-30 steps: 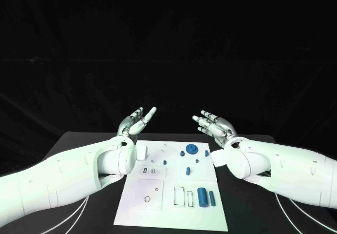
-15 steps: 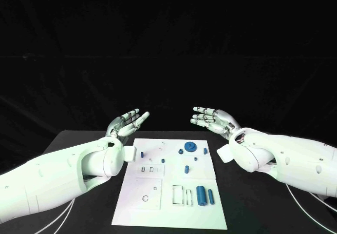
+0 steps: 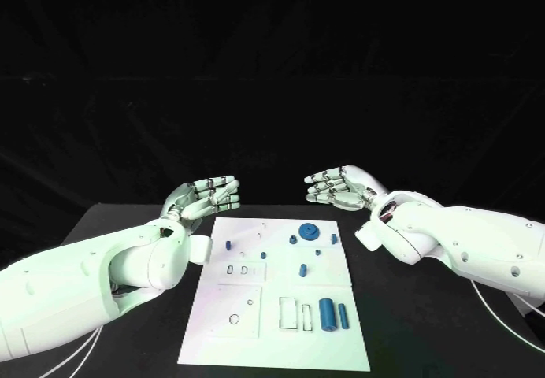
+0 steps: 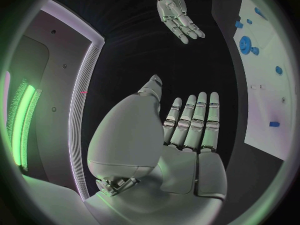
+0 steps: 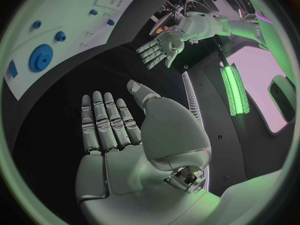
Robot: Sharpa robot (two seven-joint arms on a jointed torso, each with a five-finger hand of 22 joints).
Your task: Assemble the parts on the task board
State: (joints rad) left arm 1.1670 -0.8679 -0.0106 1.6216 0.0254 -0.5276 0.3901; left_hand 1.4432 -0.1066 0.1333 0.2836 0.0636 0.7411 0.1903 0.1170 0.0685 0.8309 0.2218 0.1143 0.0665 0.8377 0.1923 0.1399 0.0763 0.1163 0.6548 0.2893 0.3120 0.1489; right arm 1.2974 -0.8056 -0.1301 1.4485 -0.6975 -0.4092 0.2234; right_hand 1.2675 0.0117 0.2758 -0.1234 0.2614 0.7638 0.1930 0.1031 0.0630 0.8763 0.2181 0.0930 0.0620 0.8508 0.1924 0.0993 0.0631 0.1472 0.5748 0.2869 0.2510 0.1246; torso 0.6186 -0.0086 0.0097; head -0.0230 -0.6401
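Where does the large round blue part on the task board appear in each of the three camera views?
Head view: the large round blue part lies near the far end of the task board, between the two raised hands.
Left wrist view: it shows on the board strip beyond the left hand.
Right wrist view: it lies on the board beyond the right hand.
Shared landmark: the small blue part beside it.

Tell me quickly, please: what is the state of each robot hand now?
Left robot hand: open, holding nothing, above the table.
Right robot hand: open, holding nothing, above the table.
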